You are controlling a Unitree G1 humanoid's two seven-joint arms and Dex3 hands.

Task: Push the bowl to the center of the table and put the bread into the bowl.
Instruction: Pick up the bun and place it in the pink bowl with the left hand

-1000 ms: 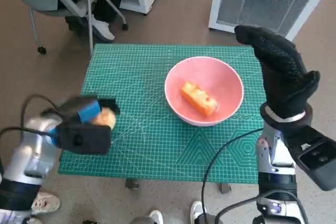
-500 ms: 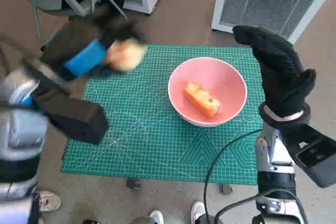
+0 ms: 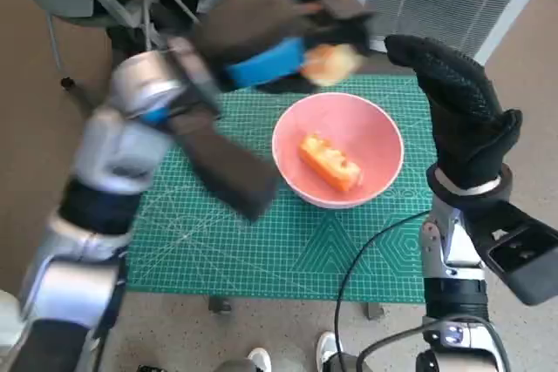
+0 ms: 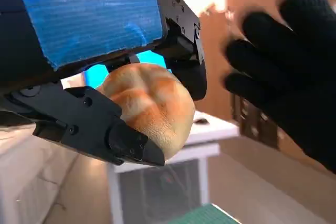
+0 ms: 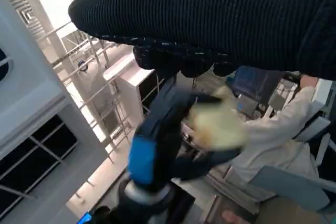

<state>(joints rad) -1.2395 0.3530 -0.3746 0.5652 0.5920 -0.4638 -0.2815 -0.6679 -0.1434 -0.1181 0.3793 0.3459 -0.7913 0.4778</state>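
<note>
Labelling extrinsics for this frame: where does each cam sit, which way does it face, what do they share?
Head view: on the head, looking steeply down at the green mat and pink bowl; both forearms and hands show.
Left wrist view: behind the left hand, facing the bread roll it holds.
Right wrist view: behind the right hand, facing outward into the room.
Shared: all three show the roll and both hands.
</note>
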